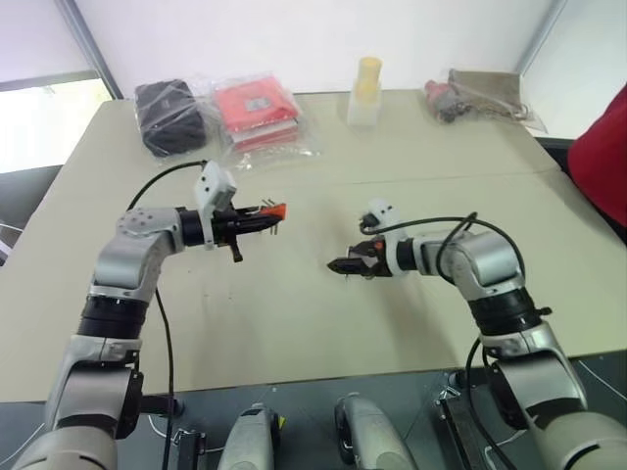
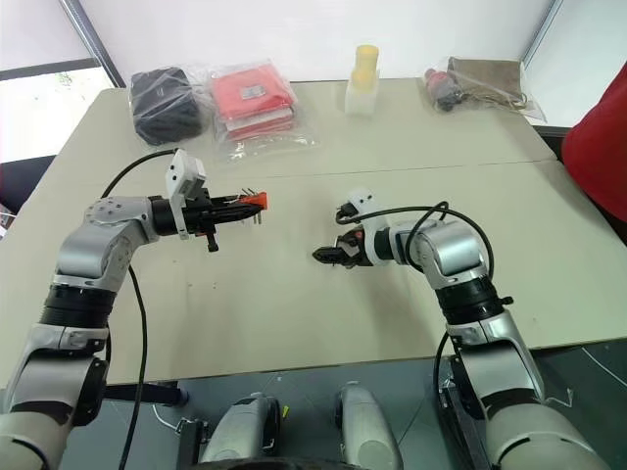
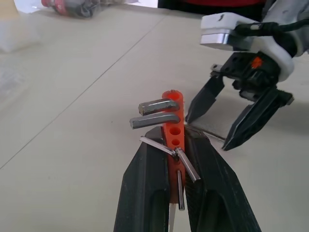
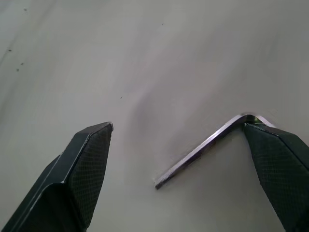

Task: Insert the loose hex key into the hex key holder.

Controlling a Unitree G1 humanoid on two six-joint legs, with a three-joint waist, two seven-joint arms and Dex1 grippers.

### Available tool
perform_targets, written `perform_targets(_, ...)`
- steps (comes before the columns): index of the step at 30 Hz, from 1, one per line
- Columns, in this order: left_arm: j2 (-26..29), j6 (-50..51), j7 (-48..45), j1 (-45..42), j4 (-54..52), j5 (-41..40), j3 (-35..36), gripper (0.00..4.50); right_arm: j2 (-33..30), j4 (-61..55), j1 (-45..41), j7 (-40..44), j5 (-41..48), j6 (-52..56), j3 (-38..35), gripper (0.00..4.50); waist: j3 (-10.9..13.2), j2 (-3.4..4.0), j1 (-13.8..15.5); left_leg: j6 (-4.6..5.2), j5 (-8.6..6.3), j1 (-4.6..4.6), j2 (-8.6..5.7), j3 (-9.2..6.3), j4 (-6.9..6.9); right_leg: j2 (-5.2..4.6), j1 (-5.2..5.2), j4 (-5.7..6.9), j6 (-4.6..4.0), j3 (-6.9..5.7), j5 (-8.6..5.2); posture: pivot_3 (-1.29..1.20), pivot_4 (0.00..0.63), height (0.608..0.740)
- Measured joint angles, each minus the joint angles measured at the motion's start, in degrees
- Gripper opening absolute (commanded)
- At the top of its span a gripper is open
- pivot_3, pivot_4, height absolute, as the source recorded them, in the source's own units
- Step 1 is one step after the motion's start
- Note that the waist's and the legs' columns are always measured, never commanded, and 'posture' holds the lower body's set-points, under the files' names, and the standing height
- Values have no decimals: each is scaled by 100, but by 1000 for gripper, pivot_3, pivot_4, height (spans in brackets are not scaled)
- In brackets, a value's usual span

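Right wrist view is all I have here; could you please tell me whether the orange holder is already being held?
Observer: Yes, the left gripper is shut on the small orange plastic hex key holder, above the beige table.
Operator: Where is my gripper relative to it?
Observer: The right gripper is open, just beyond the holder's tip.
Operator: And the key?
Observer: The thin grey L-shaped metal hex key lies on the table between its fingers.

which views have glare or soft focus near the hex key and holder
Right wrist view: the loose hex key is sharp, with a bright glint along it. Left wrist view: the hex key holder is crisp, the table's far edge soft. Left eye view: bright window glare at the left edge.
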Motion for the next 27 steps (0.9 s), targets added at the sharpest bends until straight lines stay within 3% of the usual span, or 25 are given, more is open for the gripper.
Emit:
perform_targets(8,-49,31,200,168,-112,-12,3,0,59,462,-223,174,-577,-665,548,4487,-13,-13,-3,0,0,18,1,-5,0,0,23,-6,0,-4,0,0,150,740)
perform_targets(11,-64,32,223,176,-151,-22,3,0,64,511,-234,208,-750,-760,600,3654,-18,-17,-2,0,0,20,1,-7,0,0,26,-7,0,-6,0,0,150,740)
perform_targets(18,-210,24,345,304,-173,-31,6,0,324,994,-470,52,-1115,-795,539,138,-38,-36,-15,0,0,27,6,-6,-7,5,26,-8,-1,-6,0,0,150,740)
perform_targets(27,-259,-7,447,304,-172,-30,8,0,455,1091,-456,170,-1435,-912,544,54,-64,-48,-20,2,-1,44,8,-5,-13,5,40,-10,-3,-6,-1,0,150,740)
